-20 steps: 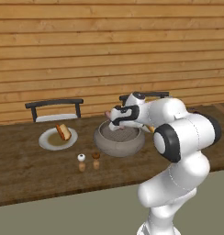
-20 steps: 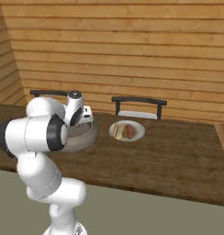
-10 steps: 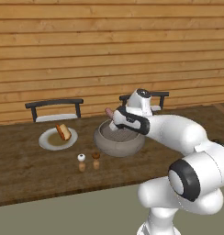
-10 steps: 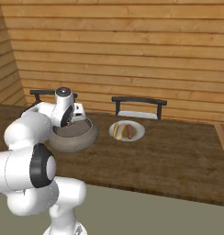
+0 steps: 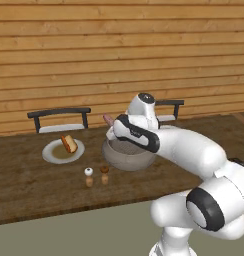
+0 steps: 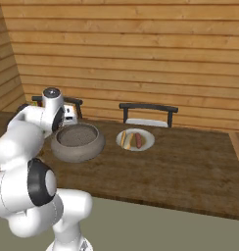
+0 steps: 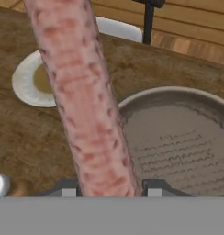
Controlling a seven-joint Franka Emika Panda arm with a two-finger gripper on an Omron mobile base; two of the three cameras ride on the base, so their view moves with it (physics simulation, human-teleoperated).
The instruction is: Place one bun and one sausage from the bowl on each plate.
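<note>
Jaws of gripper (image 7: 107, 190) clamped on sausage (image 7: 81, 101), long axis pointing away from fingers, above bowl (image 7: 178, 137) rim; bun-only plate (image 7: 26, 82) lies beyond, left of bowl.

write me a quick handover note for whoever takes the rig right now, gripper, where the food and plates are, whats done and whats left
Gripper: shut on a sausage, held above the rim of the grey bowl on its left-plate side.
Left plate: one bun, no sausage yet.
Right plate: one bun and one sausage side by side.
Bowl looks empty.
Done: right plate complete, left plate has its bun.
Left: carry the held sausage to the left plate and release it beside the bun. Salt and pepper shakers stand in front of the bowl.
</note>
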